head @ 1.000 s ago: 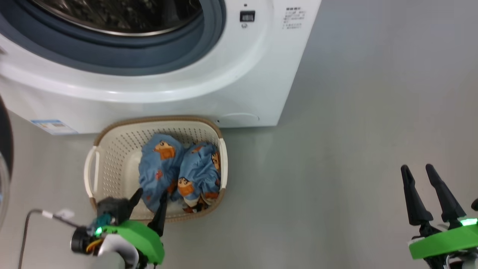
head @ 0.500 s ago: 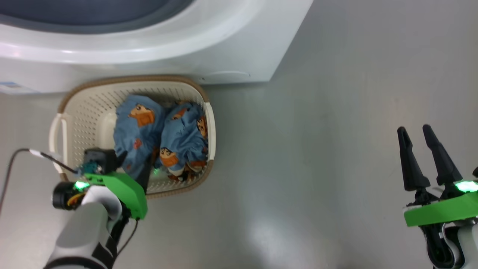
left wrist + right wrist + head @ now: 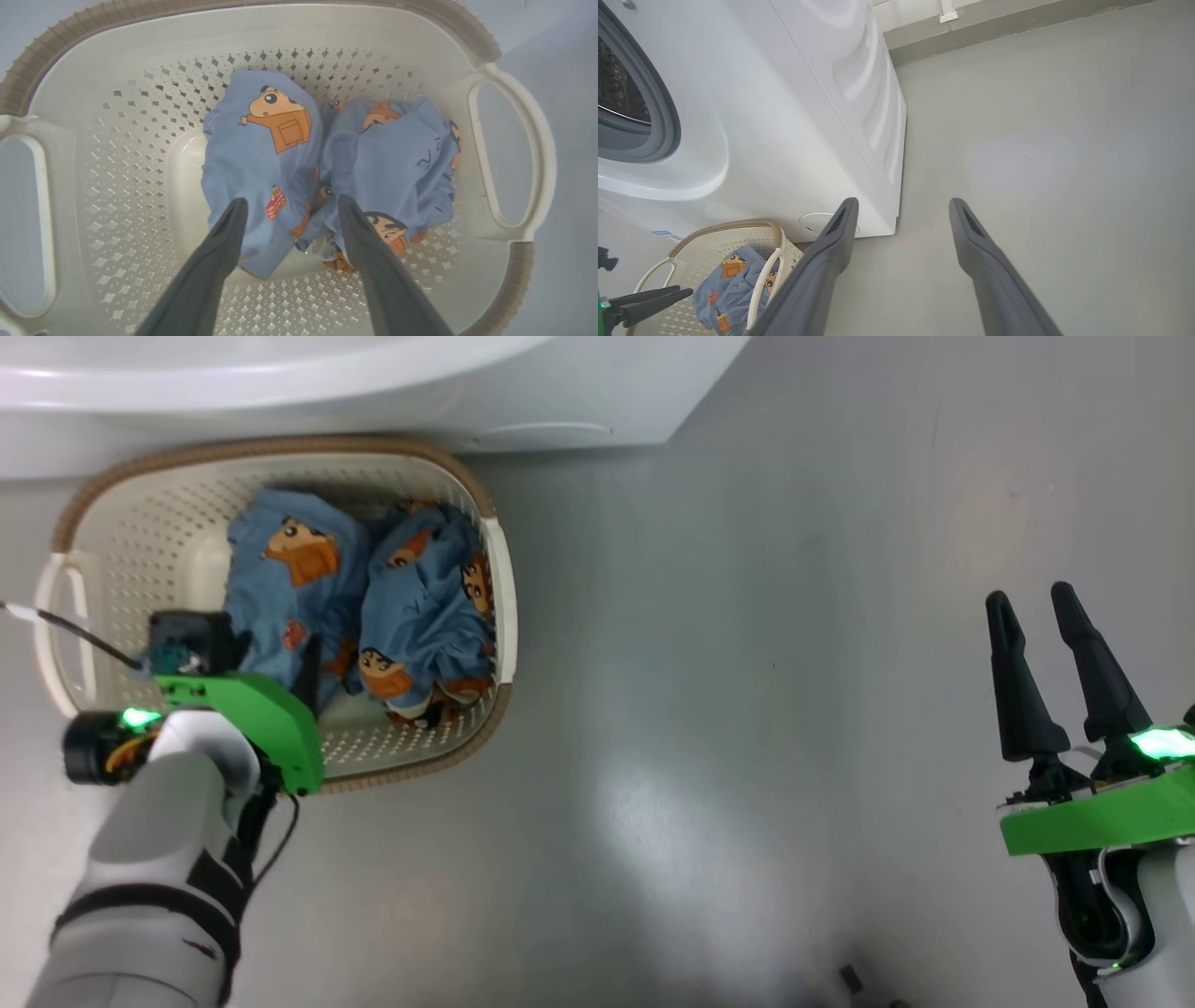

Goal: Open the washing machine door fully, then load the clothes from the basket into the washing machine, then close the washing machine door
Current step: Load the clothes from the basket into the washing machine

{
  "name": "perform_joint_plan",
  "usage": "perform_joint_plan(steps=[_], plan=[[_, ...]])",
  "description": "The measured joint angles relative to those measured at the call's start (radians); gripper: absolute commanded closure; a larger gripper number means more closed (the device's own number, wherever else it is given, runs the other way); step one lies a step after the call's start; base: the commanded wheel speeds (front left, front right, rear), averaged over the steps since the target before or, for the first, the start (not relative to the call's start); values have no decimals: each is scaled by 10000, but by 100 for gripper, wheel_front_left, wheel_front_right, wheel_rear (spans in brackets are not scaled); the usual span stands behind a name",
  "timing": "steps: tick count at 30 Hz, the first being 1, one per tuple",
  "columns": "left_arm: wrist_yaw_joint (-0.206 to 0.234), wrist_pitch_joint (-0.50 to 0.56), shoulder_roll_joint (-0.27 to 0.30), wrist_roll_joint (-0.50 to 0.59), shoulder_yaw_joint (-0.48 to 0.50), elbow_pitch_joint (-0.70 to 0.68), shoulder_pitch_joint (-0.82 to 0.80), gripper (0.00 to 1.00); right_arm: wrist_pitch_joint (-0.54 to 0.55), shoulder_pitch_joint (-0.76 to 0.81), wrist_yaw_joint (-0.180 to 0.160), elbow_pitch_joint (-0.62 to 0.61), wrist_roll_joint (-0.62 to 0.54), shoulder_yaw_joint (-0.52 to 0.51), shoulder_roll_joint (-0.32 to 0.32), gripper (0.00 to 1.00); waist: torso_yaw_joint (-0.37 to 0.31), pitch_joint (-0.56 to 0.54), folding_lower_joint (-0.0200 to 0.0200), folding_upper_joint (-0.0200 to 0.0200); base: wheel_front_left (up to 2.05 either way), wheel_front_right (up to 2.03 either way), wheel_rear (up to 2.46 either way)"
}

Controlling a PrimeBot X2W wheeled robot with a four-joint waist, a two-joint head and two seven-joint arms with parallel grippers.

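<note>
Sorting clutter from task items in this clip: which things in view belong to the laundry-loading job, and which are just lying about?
Job:
basket
clothes
washing machine

Lying about:
small dark object on the floor
white wall fitting

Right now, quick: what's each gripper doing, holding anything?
Left gripper: open, poised over the clothes in the basket, nothing gripped.
Right gripper: open, empty.

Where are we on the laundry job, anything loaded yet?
Done: the washing machine has its mouth uncovered, so the door looks open; how fully, I cannot tell. In hand: the open left gripper hangs over the basket, fingers pointing at the clothes, nothing gripped. The right gripper is open over bare floor. Left: lift the clothes into the drum, close the door.
</note>
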Motion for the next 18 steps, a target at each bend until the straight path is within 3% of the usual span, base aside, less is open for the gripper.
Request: perform_joint_plan(steps=[7,18], plan=[[449,295,341,-13,42,157,-458,0,-2,-290,0,-61,84,61,2,0,-161,558,-1,0,0,0,0],[637,575,780,-130,31,207,-1167,0,-52,-546,0,-326,86,81,4,0,-442,1290,-1,0,0,0,0]])
